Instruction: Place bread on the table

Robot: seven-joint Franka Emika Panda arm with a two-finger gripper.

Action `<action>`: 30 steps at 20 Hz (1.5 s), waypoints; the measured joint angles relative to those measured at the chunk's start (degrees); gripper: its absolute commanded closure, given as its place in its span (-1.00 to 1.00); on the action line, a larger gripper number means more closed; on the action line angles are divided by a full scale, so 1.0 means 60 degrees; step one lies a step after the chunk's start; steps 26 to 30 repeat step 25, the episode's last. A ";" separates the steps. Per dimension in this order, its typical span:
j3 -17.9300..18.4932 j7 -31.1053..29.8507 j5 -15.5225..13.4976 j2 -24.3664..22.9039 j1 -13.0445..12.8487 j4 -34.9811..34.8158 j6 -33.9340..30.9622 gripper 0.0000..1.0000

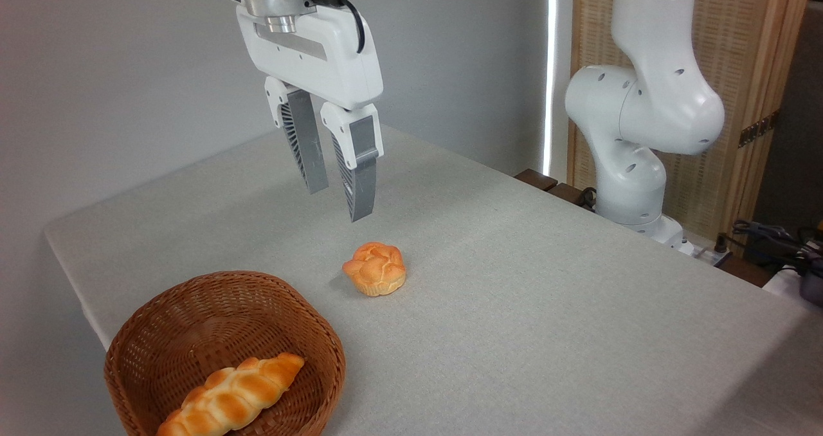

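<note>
The bread (375, 268), a small round golden-orange bun with a lobed top, lies on the light grey table (514, 281), just right of the basket. My gripper (339, 204) hangs in the air above and slightly behind the bun, well clear of it. Its two grey ribbed fingers (357, 172) point down with a small gap between them and hold nothing, so it stands open.
A brown wicker basket (222, 294) sits at the table's front left corner with a long braided loaf (231, 394) inside. The white arm base (636, 134) stands at the back right, with cables (771, 236) beyond the table edge.
</note>
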 measured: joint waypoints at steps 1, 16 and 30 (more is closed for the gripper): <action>-0.0006 0.0000 0.0008 0.0000 0.0000 0.0000 -0.0001 -1.00; 0.0068 -0.0005 0.0009 0.0001 -0.0045 0.0017 -0.0376 -1.00; 0.0538 -0.0005 0.0009 0.0001 -0.0514 0.0023 -0.0376 -1.00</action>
